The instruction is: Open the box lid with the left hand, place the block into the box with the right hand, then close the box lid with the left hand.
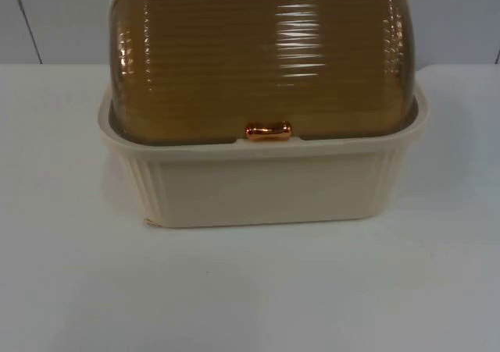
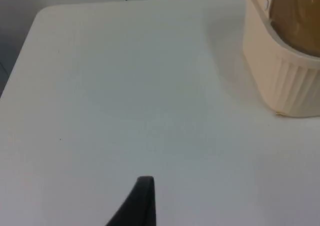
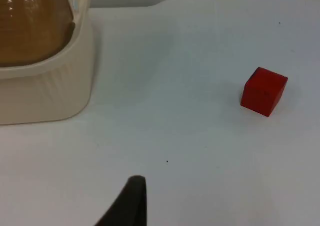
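Box point(image 1: 262, 184): amber lid point(image 1: 262, 59) shut, handle point(image 1: 268, 131) near; block point(image 3: 263, 91) waits right. We judge lid-opening next (left gripper point(image 2: 145, 196), right gripper point(image 3: 132, 196): spread untellable).

Block point(image 3: 264, 91) beside box point(image 3: 47, 93) (apart)

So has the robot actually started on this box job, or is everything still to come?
Nothing looks done yet. The amber lid is shut on the cream box, its copper handle untouched. The red block sits on the white table, apart from the box. The left hand and the right hand each hang over bare table, holding nothing. Opening, loading and closing all remain.
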Controlling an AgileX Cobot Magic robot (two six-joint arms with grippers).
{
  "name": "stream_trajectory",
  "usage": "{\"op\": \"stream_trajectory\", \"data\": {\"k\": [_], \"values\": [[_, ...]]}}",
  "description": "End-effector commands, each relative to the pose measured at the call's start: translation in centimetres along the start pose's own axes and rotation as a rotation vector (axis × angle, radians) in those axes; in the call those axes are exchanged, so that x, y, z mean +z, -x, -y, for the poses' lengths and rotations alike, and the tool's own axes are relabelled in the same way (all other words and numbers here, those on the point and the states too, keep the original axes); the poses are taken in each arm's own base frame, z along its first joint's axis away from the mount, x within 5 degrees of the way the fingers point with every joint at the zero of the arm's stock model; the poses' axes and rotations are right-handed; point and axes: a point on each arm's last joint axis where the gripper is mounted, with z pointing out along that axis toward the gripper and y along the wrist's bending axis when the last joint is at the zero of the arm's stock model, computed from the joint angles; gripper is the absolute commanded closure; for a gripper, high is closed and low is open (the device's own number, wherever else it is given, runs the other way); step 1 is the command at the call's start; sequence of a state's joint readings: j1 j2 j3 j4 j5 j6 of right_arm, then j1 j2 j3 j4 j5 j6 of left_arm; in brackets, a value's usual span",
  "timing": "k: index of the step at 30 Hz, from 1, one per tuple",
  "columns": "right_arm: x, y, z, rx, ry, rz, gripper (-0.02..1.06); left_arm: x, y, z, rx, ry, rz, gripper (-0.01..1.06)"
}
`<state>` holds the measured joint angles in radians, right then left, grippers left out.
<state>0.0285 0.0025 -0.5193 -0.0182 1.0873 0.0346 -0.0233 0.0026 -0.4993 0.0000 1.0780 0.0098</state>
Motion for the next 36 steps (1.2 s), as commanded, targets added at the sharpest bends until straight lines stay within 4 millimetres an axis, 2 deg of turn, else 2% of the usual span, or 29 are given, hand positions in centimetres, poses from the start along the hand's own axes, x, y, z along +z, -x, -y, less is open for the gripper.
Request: {"op": "stream_trajectory", "data": {"k": [1, 6, 11, 12, 16, 17, 23, 24, 28, 29, 32, 35, 36], "values": [[-0.5, 0.3, 0.1, 0.0, -0.003, 0.017, 0.0, -0.1, 0.0, -0.1, -0.016, 0.009, 0.004, 0.04], [-1.6, 2.2, 0.3, -0.014, -0.034, 0.023, 0.0, -0.4, 1.7, 0.0, -0.035, 0.002, 0.044, 0.04], [-2.2, 7.6, 0.7, -0.045, -0.088, 0.079, 0.0, -0.2, 6.5, -0.1, -0.092, -0.002, 0.111, 0.04], [-2.2, 7.6, 0.7, -0.045, -0.088, 0.079, 0.0, -0.2, 6.5, -0.1, -0.092, -0.002, 0.111, 0.04], [-1.9, 13.0, 1.1, -0.078, -0.159, 0.191, 0.0, 0.6, 11.8, -0.1, -0.092, -0.004, 0.179, 0.04], [-1.9, 13.0, 1.1, -0.078, -0.159, 0.191, 0.0, 0.6, 11.8, -0.1, -0.092, -0.004, 0.179, 0.04], [-0.2, 20.6, 1.1, -0.079, -0.191, 0.269, 0.0, 2.4, 20.3, -0.5, -0.016, 0.031, 0.23, 0.04], [-0.2, 20.6, 1.1, -0.079, -0.191, 0.269, 0.0, 2.4, 20.3, -0.5, -0.016, 0.031, 0.23, 0.04], [2.1, 23.9, 1.0, -0.083, -0.19, 0.244, 0.0, 4.9, 24.8, -0.5, 0.04, 0.034, 0.218, 0.04], [2.1, 23.9, 1.0, -0.083, -0.19, 0.244, 0.0, 4.9, 24.8, -0.5, 0.04, 0.034, 0.218, 0.04], [3.7, 24.7, 0.9, -0.081, -0.189, 0.196, 0.0, 8.0, 26.3, -0.4, 0.1, 0.027, 0.148, 0.04], [4.6, 24.8, 0.9, -0.085, -0.191, 0.168, 0.0, 11.5, 25.7, 0.0, 0.201, -0.031, -0.025, 0.04], [4.6, 24.8, 0.9, -0.085, -0.191, 0.168, 0.0, 11.5, 25.7, 0.0, 0.201, -0.031, -0.025, 0.04]]}}
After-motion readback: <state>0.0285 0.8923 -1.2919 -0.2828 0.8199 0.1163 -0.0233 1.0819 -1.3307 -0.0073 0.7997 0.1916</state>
